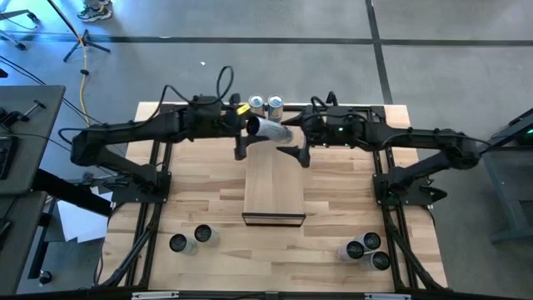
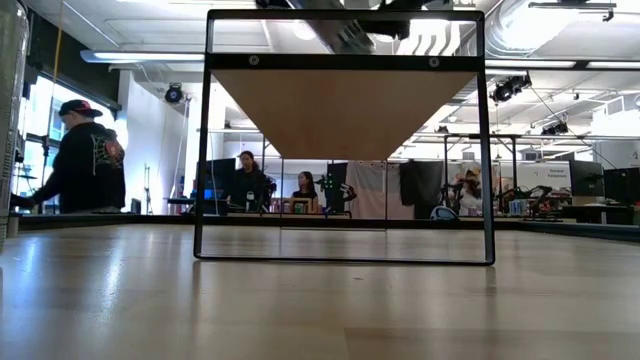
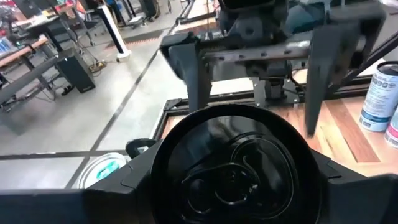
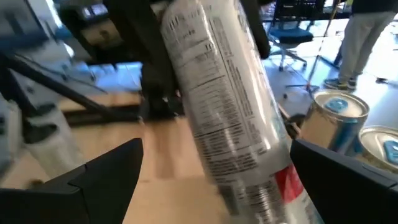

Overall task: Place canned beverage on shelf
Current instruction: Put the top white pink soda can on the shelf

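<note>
1. I have the can [image 1: 268,129] in my left gripper [image 1: 247,127], clamped around its body near one end. It hangs in the air above the far end of the shelf [image 1: 273,187], not yet resting on the wood.
2. The can's long axis lies nearly level, running from the left gripper across toward my right gripper [image 1: 296,137], which sits just beside the free end with its jaws spread wide and nothing in them.
3. Both arms count here. I judge the can has to be tipped upright and lowered onto the shelf board directly below.
4. The can is slim and tall, pale silver, with small printed text down its side and a red patch near one end [image 4: 231,106].
5. Two more cans [image 1: 265,105] stand on the shelf board at its far end.
</note>
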Action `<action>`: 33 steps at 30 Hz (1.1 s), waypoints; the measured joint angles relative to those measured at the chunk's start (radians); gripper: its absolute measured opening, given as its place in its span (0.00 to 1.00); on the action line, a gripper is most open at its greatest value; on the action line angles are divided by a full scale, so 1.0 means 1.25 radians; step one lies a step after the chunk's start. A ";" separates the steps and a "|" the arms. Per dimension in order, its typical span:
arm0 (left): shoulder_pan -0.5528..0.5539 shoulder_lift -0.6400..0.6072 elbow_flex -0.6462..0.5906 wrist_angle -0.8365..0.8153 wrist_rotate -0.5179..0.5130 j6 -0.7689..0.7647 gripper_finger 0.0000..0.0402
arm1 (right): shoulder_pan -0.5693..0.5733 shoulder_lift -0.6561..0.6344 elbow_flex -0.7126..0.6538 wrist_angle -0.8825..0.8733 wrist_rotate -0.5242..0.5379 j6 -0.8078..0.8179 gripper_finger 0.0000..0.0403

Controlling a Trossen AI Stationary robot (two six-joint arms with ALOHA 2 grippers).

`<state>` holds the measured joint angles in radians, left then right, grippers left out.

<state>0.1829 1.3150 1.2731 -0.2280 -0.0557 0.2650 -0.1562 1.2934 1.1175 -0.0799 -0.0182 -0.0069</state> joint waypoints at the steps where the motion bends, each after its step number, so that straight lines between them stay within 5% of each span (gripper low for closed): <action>1: 0.000 0.008 0.008 -0.007 0.003 0.000 0.55 | -0.001 0.006 0.000 -0.006 0.007 -0.015 0.98; 11: -0.001 0.025 0.032 -0.057 0.010 0.000 0.55 | -0.017 0.024 0.000 -0.011 0.057 -0.079 0.98; 33: -0.001 0.025 0.032 -0.072 0.005 -0.001 0.55 | -0.027 0.092 0.000 0.086 -0.010 -0.055 0.98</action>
<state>0.1818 1.3457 1.3136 -0.3183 -0.0500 0.2638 -0.1902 1.4078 1.1172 0.0276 -0.0303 -0.0755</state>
